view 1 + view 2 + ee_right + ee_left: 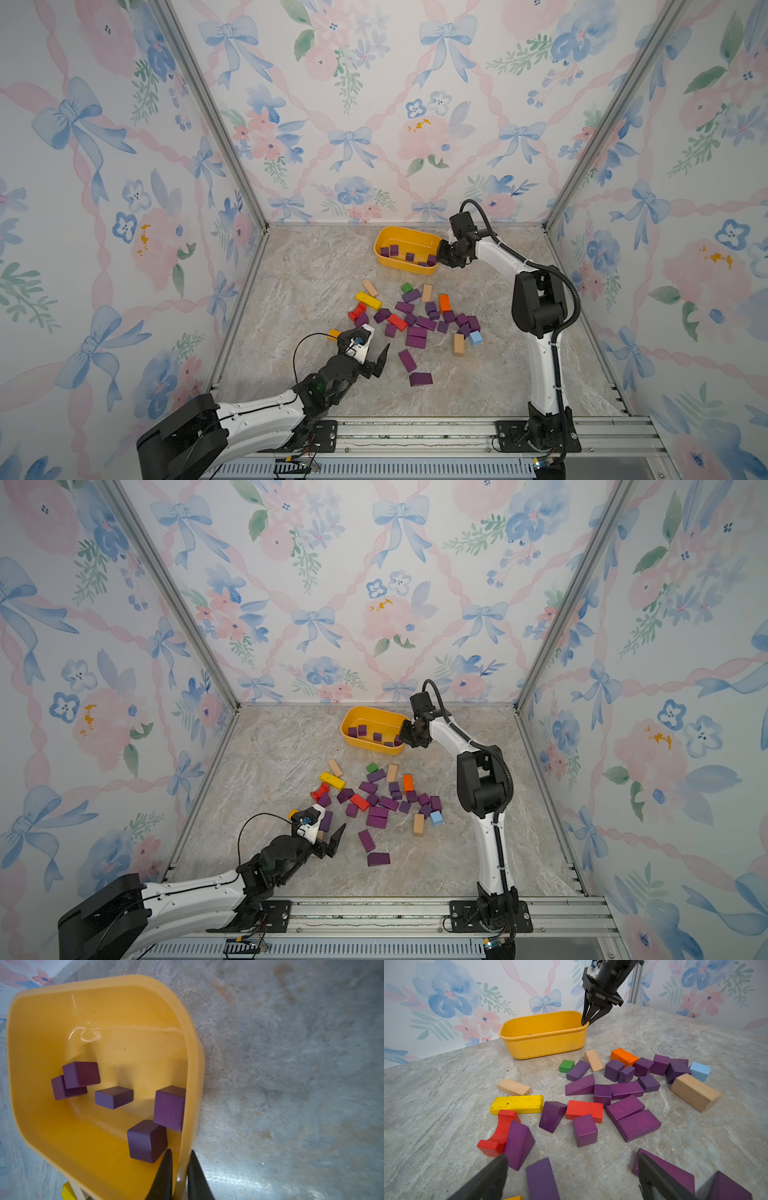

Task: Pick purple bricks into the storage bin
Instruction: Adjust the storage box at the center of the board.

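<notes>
Purple bricks [114, 1097]: I count five in the storage bin [405, 267] and about nineteen loose on the table [291, 270].
Nearest bar [542, 1180]: lies below the left gripper [572, 1158]'s spread fingers, long axis pointing away from the wrist. The left arm is nearer the pile.
Right gripper [180, 1153]: pinches the bin's wall.
Others: three tan blocks [695, 1093], two yellow [517, 1104], two red [584, 1110], one each orange [624, 1056], green [566, 1066] and blue [699, 1071].

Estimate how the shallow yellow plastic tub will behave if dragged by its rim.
Likely slides easily: the yellow plastic tub sits flat on smooth marble-look tabletop with only five purple wooden blocks inside. The right gripper pinches its thin wall near one end, so the tub may flex or pivot. The loose blocks will probably shift.
</notes>
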